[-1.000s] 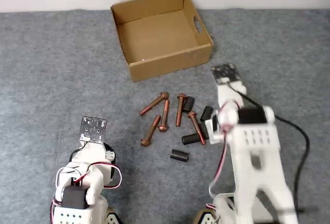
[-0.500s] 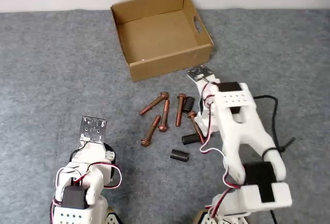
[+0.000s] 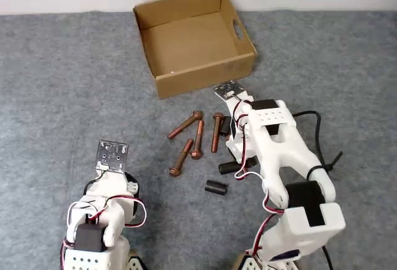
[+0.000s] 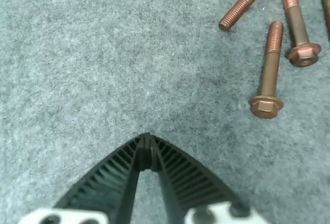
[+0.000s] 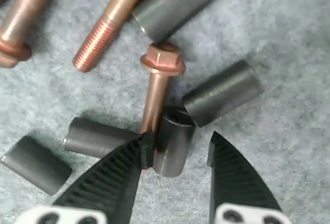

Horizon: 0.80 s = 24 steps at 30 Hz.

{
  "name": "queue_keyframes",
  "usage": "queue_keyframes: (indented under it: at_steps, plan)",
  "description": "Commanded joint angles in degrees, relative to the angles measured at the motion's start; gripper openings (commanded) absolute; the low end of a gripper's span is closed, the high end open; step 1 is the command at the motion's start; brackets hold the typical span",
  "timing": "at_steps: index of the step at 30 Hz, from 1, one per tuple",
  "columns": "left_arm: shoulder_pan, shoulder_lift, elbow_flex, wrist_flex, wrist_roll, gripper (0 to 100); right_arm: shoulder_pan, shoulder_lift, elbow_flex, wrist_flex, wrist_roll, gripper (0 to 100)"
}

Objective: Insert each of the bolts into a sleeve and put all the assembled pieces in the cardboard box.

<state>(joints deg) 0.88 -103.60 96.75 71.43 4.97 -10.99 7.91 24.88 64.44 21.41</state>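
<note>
The right gripper (image 5: 180, 142) hangs open just above the desk (image 3: 62, 84), low over the pile of parts. A dark sleeve (image 5: 172, 144) lies on the grey felt between its two fingers, and neither finger clearly presses on it. One fingertip (image 5: 135, 157) sits at the end of a copper bolt (image 5: 160, 92), whose shank lies alongside that sleeve with the hex head pointing away from the gripper. Just ahead of the gripper, a second sleeve (image 5: 221, 92) lies at an angle, touching the far end of the first. Farther ahead, a third sleeve (image 5: 178, 2) lies beside a second bolt (image 5: 111, 23). Outside the finger that meets the bolt lie a fourth sleeve (image 5: 98, 137) and, just past it, a fifth sleeve (image 5: 36, 165).

The left gripper (image 4: 148, 141) is closed on nothing, its tips together over bare desk. Three bolts (image 4: 270, 69) (image 4: 295, 23) (image 4: 247, 5) lie ahead of it and off to one side. The cardboard box (image 3: 205, 77) stands beyond the right gripper, past the pile.
</note>
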Motion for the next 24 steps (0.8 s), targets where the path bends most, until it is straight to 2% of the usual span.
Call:
queue_keyframes:
  at_steps: [1,6,15,17,21,24]
  plan:
    - [-0.3,-0.6,-0.3,0.4,0.1,0,1.9,0.4,-2.4,-1.9,0.5,16.6]
    - [-0.3,-0.6,-0.3,0.4,0.1,0,3.7,0.5,-2.3,-2.2,0.6,16.5]
    - [-0.3,-0.6,-0.3,0.4,0.1,0,2.5,5.1,-2.4,-2.5,0.3,16.4]
    - [-0.3,-0.6,-0.3,0.4,0.1,0,2.6,5.8,-3.4,-2.0,0.3,13.6]
    - [-0.3,-0.6,-0.3,0.4,0.1,0,2.3,6.4,-5.8,-0.5,0.4,0.6]
    - [-0.3,-0.6,-0.3,0.4,0.1,0,2.2,5.8,-7.5,2.2,0.1,0.9]
